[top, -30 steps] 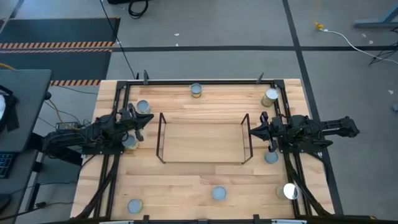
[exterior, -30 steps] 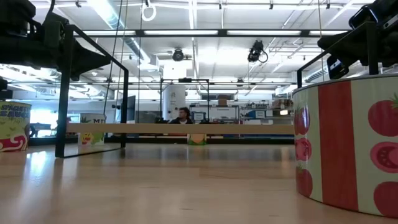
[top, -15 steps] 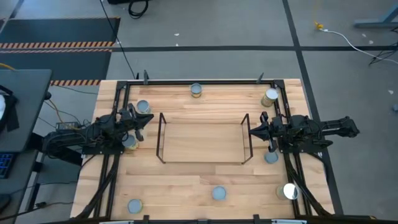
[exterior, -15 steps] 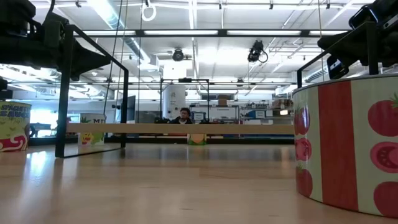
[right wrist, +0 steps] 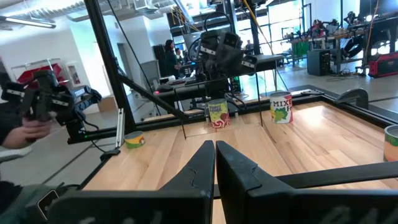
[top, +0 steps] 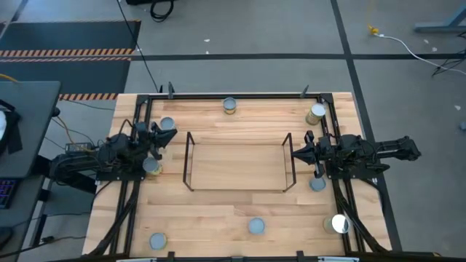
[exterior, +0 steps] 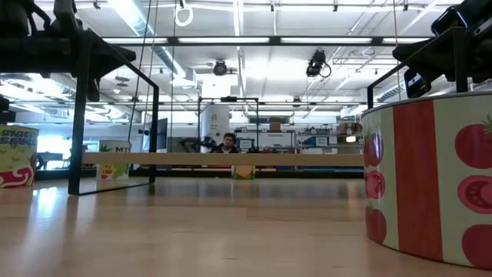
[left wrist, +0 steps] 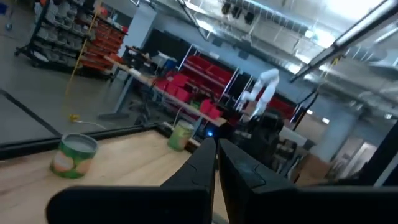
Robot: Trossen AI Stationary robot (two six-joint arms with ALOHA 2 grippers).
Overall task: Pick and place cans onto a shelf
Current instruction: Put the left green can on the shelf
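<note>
Eight cans stand upright on the wooden table around the dark wire shelf (top: 237,161), which holds nothing. Cans stand at the far left (top: 167,124), far middle (top: 229,105), far right (top: 315,113), left (top: 151,167), right (top: 317,183) and along the near edge (top: 255,226). My left gripper (top: 164,135) hangs shut and empty above the table's left side, between the two left cans. My right gripper (top: 295,153) hangs shut and empty just right of the shelf's right end frame. Both grippers' fingertips meet in the wrist views (left wrist: 216,144) (right wrist: 214,145).
A black frame (top: 240,95) runs around the table's edge. Two more cans stand near the front corners (top: 158,240) (top: 339,223); the can between them fills the low view's right side (exterior: 430,177). A person's hands (right wrist: 31,109) show beyond the table.
My left gripper has swung a little toward the table's far edge, closer to the far-left can, still shut. The right arm, the cans and the shelf have kept still.
</note>
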